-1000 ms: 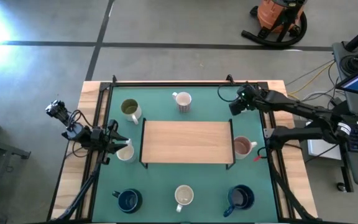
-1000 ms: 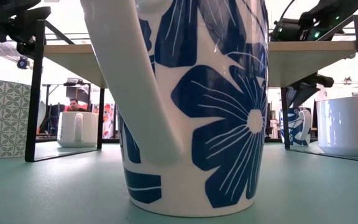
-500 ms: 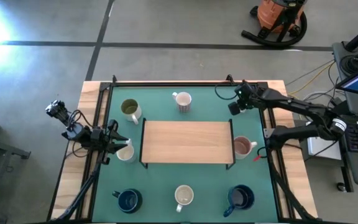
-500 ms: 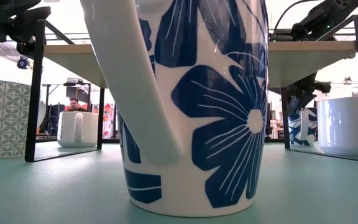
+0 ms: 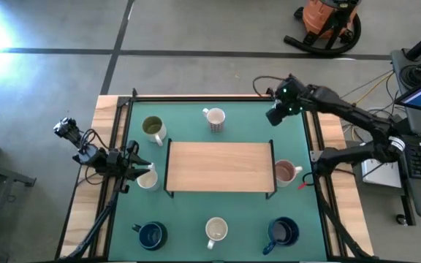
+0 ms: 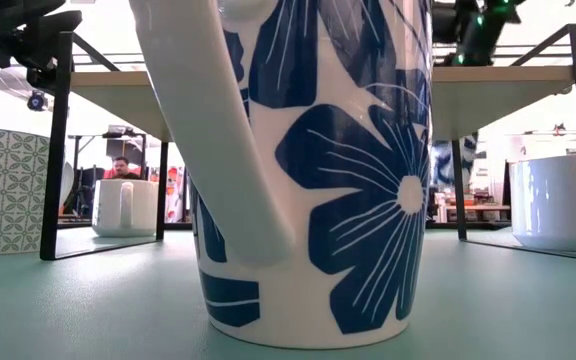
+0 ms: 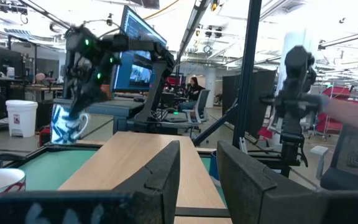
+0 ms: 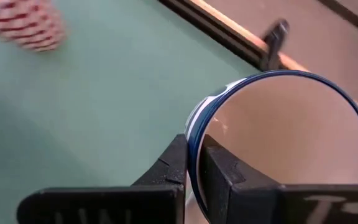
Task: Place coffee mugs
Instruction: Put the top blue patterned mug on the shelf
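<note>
My right gripper hangs over the far right corner of the green mat, shut on a blue-patterned white mug. That mug also shows under the gripper in the left wrist view. My left gripper stands open at the left end of the wooden shelf, beside a cream mug; whether it touches the mug I cannot tell. More mugs stand on their bases on the mat: olive-inside, striped, pinkish, two navy, and a blue-flowered one. My right gripper pinches the mug's rim between its two fingers, with one finger inside the mug and the other outside. The fingers come from above. The mug hangs below them, clear of the mat, mouth up.
The low wooden shelf stands on black legs in the middle of the mat. A black frame rail runs along the far edge, with a clamp on it. The blue-flowered mug fills most of the low view.
My right gripper has gone up and a little toward the table's far edge. The blue-patterned mug, which stood on the mat under it, has come up with it and now hangs clear.
</note>
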Tool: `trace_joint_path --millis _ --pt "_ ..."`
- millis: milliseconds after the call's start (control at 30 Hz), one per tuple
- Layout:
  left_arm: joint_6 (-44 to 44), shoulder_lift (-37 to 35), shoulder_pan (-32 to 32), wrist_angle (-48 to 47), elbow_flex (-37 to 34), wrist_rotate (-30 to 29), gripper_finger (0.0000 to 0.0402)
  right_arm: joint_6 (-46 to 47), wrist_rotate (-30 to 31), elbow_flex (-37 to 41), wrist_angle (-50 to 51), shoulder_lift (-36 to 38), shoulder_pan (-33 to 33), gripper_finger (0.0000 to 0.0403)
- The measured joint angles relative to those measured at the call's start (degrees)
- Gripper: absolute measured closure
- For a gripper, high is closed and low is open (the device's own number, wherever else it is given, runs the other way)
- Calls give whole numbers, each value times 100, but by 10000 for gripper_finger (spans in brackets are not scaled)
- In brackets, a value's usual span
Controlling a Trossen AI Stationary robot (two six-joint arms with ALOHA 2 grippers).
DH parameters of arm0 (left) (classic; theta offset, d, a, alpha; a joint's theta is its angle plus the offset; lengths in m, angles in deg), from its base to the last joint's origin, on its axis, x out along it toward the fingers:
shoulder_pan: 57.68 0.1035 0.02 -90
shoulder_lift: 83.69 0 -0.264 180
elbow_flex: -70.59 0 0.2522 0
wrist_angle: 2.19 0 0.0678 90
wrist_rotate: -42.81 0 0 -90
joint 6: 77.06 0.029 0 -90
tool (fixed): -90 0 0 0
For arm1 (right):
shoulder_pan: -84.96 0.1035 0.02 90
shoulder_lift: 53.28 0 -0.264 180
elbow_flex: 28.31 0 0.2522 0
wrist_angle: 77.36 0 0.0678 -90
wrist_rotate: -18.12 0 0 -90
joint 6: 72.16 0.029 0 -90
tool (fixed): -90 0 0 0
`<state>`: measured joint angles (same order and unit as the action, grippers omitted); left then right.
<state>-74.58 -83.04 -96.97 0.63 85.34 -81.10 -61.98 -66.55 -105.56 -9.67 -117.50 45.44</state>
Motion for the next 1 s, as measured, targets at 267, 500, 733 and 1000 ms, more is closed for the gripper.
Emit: trace_joint_path --millis 267,500,733,1000 --pt "0 0 1 -1 0 2 312 -972 -560 -1544 789 -429 621 388" --pt "0 2 2 -2 -2 2 312 -1322 -543 -2462 1378 -937 1532 389" --pt "0 0 2 -2 0 0 312 -1474 -546 -2597 1635 -1253 2451 389" --pt "0 1 1 -1 -2 1 312 -1539 -553 -2571 1666 -1437 3369 384"
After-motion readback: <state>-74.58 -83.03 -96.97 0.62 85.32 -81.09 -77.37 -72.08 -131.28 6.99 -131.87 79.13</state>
